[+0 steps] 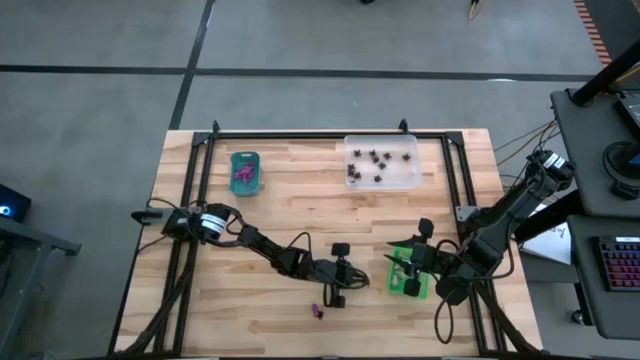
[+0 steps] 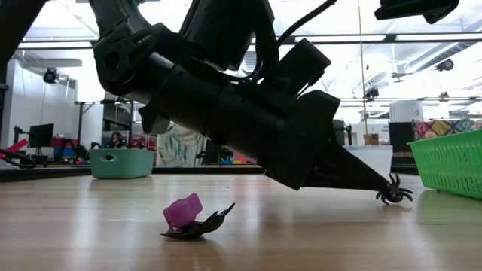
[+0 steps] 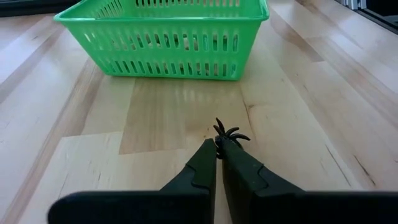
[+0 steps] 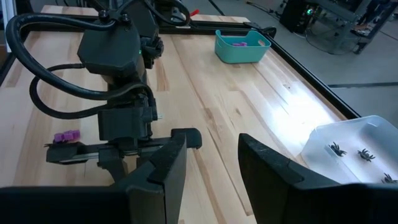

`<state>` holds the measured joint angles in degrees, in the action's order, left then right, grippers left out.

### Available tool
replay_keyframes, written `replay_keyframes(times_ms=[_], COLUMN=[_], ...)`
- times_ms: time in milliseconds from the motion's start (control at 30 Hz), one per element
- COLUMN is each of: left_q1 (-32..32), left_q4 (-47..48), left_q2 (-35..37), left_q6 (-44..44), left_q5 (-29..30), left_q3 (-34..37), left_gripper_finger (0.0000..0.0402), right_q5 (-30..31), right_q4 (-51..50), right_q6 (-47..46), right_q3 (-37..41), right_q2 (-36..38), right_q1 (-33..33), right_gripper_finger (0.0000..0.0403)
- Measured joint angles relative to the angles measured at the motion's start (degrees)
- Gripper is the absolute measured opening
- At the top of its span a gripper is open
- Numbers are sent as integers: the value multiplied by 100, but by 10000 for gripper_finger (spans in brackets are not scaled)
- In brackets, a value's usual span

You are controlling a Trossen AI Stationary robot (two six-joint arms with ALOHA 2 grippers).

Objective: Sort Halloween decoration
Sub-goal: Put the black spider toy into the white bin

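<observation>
**Halloween decoration: black spider pinched at the left end effector's tips**

The Halloween decoration in play is a tiny black plastic spider [image 3: 227, 135], thin legs splayed, far smaller than the fingers that pinch it. The left end effector [image 3: 219, 149] has its two dark fingers pressed together on the spider, low on the wooden desk [image 1: 300, 200] and just short of the green basket [image 3: 163, 37], whose slotted wall stands right ahead of it. In the low view the spider [image 2: 394, 193] sits at the very point of the fingers, touching or almost touching the desk.

Closer to the desk's front edge lies a purple trinket [image 2: 183, 211] resting on a flat black piece [image 2: 202, 224]; what the black piece is cannot be made out. From above this pair [image 1: 318, 311] lies just beside the left arm.

More purple pieces sit in the teal tray [image 1: 245, 172] at the far left of the desk. Several black spiders are scattered in the clear tray [image 1: 382, 162] at the far middle.

The right end effector [image 4: 211, 162] hangs over the green basket [image 1: 407, 274] with its fingers parted and nothing between them.
</observation>
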<state>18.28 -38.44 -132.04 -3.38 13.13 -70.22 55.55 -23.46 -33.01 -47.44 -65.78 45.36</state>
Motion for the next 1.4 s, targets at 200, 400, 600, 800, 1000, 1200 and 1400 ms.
replay_keyframes(times_ms=[200,400,600,800,1000,1200,1400], left_q1=[0,0,-1,-2,-13,-272,-840], left_q4=[10,84,191,349,696,1489,2129], left_q2=[12,121,281,411,644,1379,1942], left_q6=[2,59,198,347,519,994,1645], left_q5=[2,2,211,301,427,450,447], left_q3=[-8,-15,-13,12,24,26,26], left_gripper_finger=[1,1,1,1,0,0,0], right_q5=[0,-2,-2,-4,-6,-4,-1], right_q4=[0,2,2,2,0,3,-1], right_q6=[0,0,0,0,7,68,192], right_q3=[0,0,0,0,0,0,0], right_q2=[0,0,0,0,0,68,223], right_q1=[0,-1,0,0,0,0,0], right_gripper_finger=[137,137,137,137,137,137,137])
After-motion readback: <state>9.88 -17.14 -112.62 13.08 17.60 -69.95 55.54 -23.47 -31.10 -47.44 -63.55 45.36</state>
